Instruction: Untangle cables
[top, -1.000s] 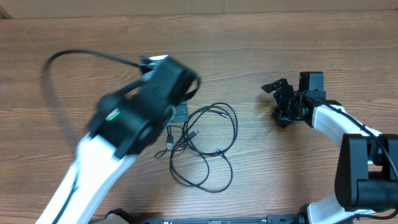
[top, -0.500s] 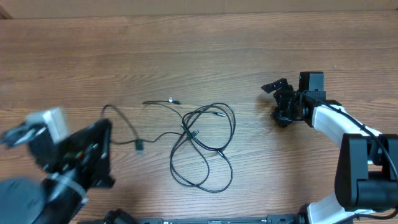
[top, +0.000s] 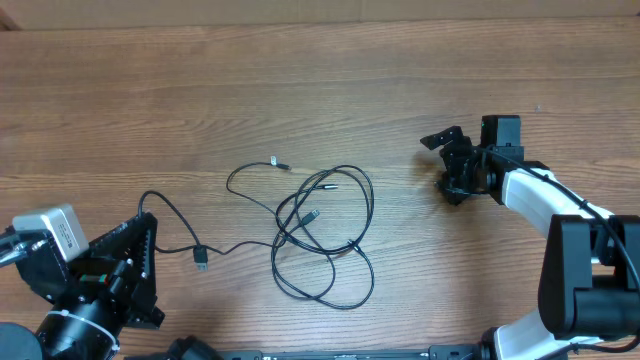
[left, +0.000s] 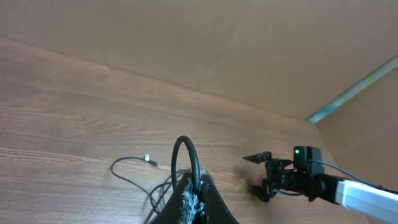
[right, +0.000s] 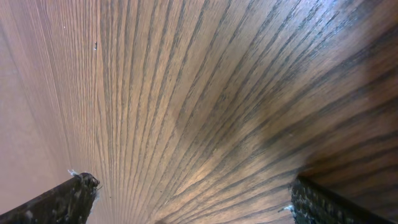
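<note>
Cables (top: 312, 216) are lying knotted mid-table (top: 400, 80), one strand trailing off to the left gripper (left: 191, 198), which is pinching it tight. The right gripper (top: 452, 165) is hanging wide apart and empty, well away. Nothing is anchoring the knot, so a tug is likely risking dragging the whole bundle or cinching it tighter.

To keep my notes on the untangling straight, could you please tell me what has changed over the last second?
The left gripper, shut on a cable, swung from above the tangle back toward its base and leftward, dragging that cable out so its plug end now lies clear of the tangle. Nothing was let go. The right gripper stayed open and in place; the tangle barely shifted.
</note>
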